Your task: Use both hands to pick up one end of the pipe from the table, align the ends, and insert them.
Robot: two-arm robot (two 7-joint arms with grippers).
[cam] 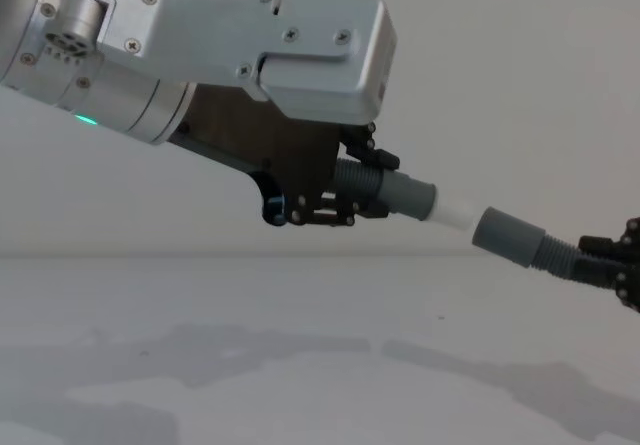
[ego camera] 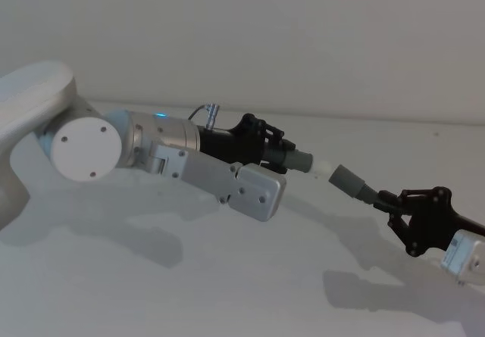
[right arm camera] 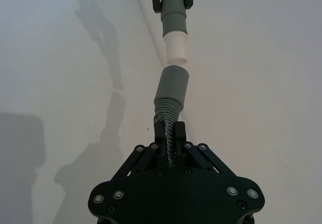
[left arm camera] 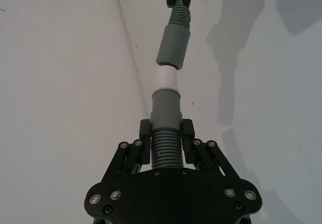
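Both pipe pieces hang in the air above the white table (ego camera: pixel 227 291). My left gripper (ego camera: pixel 276 149) (left arm camera: pixel 166 133) (cam: pixel 365 180) is shut on the short pipe piece (left arm camera: pixel 166 108), just behind its grey collar. Its whitish tip (ego camera: pixel 320 167) (right arm camera: pixel 176 45) (cam: pixel 455 212) points at the other piece. My right gripper (ego camera: pixel 390 201) (right arm camera: pixel 170 131) is shut on the corrugated piece just behind its smooth grey cuff (ego camera: pixel 347 178) (right arm camera: pixel 171 85) (cam: pixel 505 233). Tip and cuff are nearly in line. The tip sits at the cuff's mouth, with a thin gap in the right wrist view.
The left arm's silver-grey wrist housing (ego camera: pixel 242 189) (cam: pixel 270 45) reaches in above the table. The arms' shadows (cam: pixel 250 345) fall on the bare white surface. A pale wall (ego camera: pixel 303 34) stands behind the table's far edge.
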